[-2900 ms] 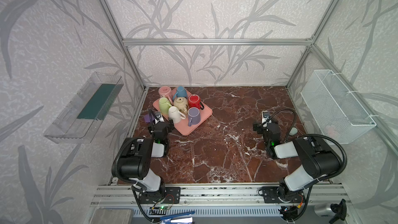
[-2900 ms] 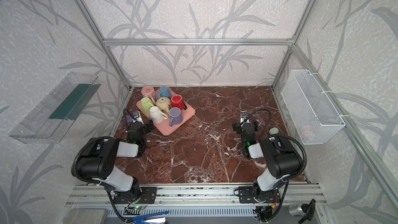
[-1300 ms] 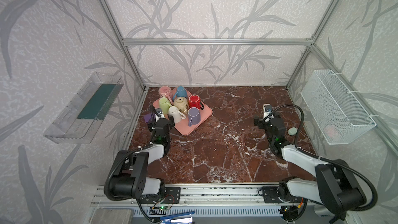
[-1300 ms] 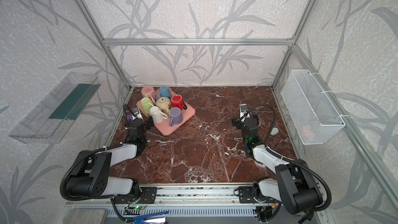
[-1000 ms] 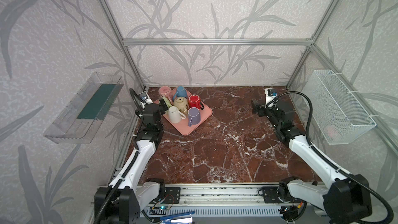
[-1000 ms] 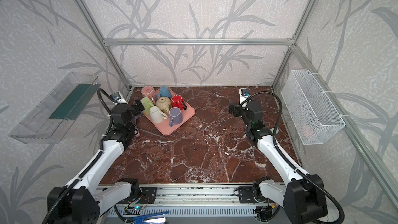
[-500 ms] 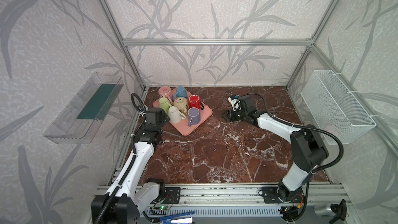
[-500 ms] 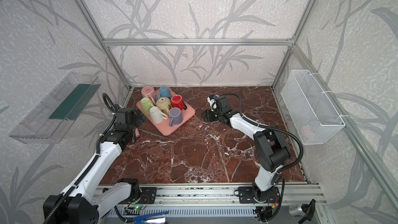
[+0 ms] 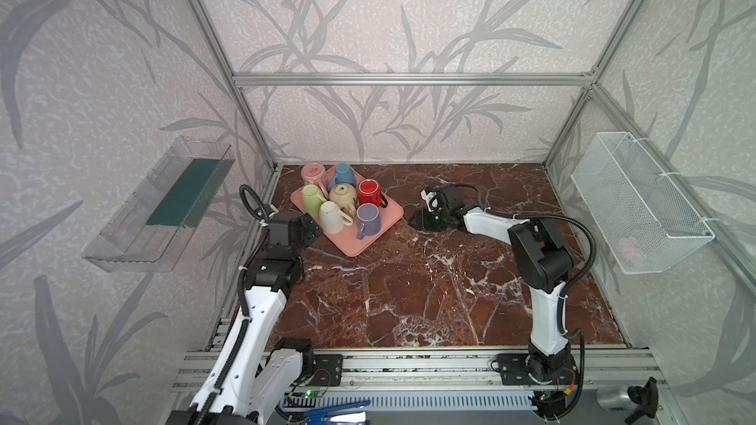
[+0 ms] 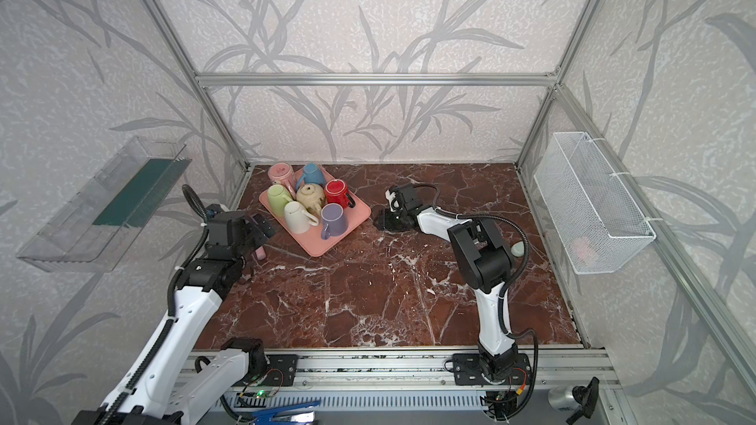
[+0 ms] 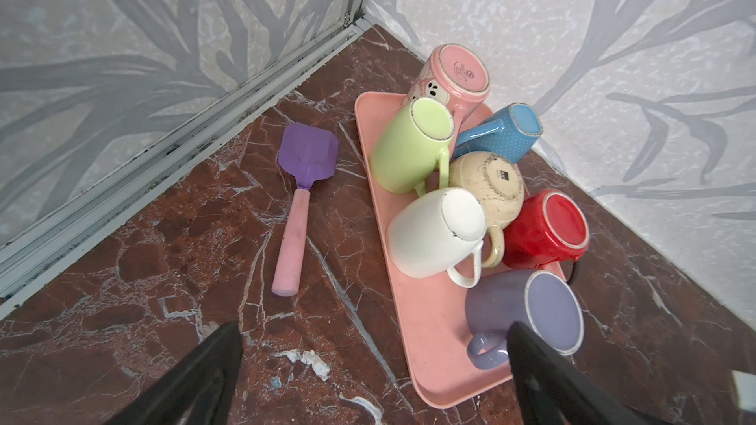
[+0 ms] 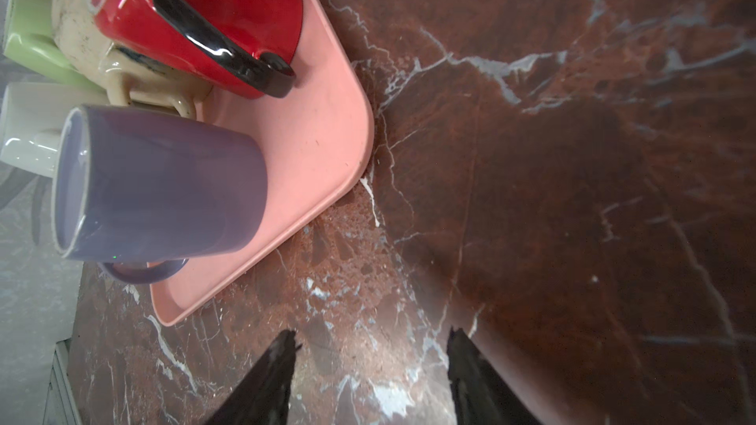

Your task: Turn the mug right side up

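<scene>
**Both grippers open and empty; seven mugs bottoms-up on one tray**

We see the right gripper with its fingers partly spread over the bare marble top, holding nothing; their bases are cut off by the frame edge. Just ahead of the tips lies a corner of the pink tray, bearing the purple mug nearest, then the red mug, both bottom-up.

The left gripper stands wide apart, empty too, one finger hiding part of the purple mug. Beyond its tips we count seven mugs, all bottoms-up or leaning: those two plus the white mug, beige mug, green mug, blue mug and pink mug. Which one is meant we cannot tell.

Only the left wrist view shows the single spatula whole, beside the tray. In a top view the spatula shows only its handle end past the left arm. The right wrist view cuts off the white and green mugs.
</scene>
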Robot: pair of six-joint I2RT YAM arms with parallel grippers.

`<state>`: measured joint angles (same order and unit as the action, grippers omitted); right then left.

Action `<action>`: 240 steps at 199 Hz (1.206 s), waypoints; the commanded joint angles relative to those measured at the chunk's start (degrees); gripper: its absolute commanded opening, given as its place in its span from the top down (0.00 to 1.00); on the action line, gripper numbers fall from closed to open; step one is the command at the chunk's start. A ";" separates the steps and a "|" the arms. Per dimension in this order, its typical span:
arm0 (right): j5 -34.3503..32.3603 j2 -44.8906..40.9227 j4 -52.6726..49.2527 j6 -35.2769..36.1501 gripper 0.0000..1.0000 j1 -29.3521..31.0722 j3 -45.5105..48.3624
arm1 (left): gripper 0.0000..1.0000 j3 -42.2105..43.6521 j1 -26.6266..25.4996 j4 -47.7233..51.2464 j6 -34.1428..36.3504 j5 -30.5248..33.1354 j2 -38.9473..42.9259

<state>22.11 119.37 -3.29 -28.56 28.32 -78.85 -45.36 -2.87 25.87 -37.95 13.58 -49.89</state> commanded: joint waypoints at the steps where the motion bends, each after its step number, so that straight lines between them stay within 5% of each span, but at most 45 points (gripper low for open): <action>1: 2.67 2.79 -0.13 -1.97 0.41 0.58 -4.38 | 0.02 0.33 0.28 2.96 -0.32 -2.36 1.06; 52: 0.93 10.24 0.39 -5.66 0.45 0.82 -11.45 | 0.03 2.53 0.30 3.88 -0.10 -3.85 7.93; 155: -0.82 18.01 -1.28 -11.28 0.65 2.44 -18.27 | 0.03 1.60 0.48 4.47 0.86 -6.97 7.09; 228: -13.42 21.02 -18.53 -8.43 0.77 4.62 -27.20 | 0.04 1.37 0.51 6.08 0.12 -7.70 8.18; 240: -14.19 22.04 -20.37 -8.43 0.85 4.68 -28.60 | 0.04 1.30 0.50 6.38 -0.06 -7.83 8.58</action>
<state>12.47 137.01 -13.96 -37.93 32.27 -104.92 -43.11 -2.57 29.80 -37.19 6.00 -42.78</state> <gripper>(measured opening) 0.208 0.964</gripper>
